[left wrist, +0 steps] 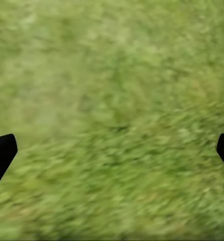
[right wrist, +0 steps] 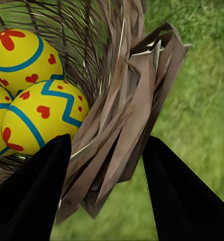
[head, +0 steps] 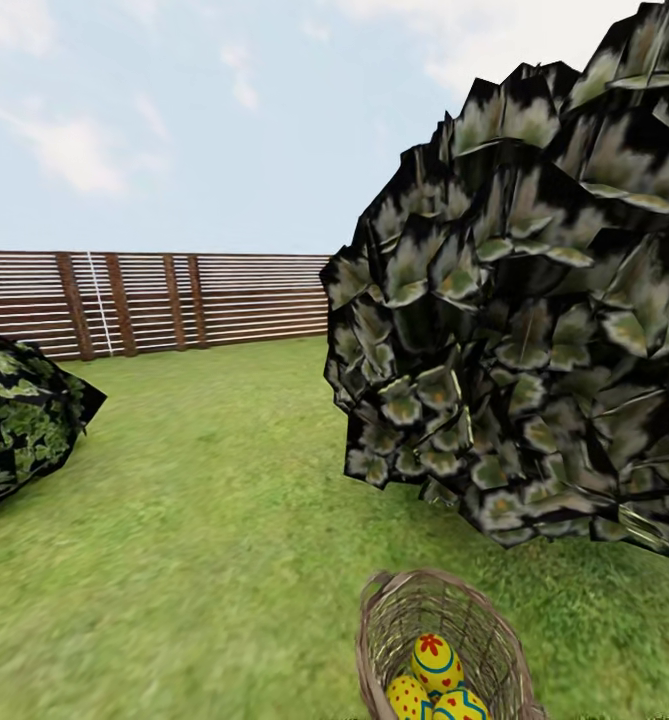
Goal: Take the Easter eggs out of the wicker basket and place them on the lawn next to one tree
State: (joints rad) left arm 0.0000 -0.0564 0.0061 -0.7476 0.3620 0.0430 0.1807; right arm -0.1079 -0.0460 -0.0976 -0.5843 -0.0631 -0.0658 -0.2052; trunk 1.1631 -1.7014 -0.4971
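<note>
Above green, blurry lawn [head: 194, 520] hangs the tan woven wicker basket [head: 444, 610], which holds all three yellow eggs with blue zigzags and red hearts [right wrist: 44, 118]. Right gripper [right wrist: 104, 186] straddles the basket wall, fingers closed on the rim, carrying the basket. Left gripper [left wrist: 112, 150] hangs spread above grass, empty.

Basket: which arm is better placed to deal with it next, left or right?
Right. Its gripper straddles the basket wall, fingers either side of the rim, with the eggs just inside. The left gripper hangs open over bare lawn, with no basket in its view.
</note>
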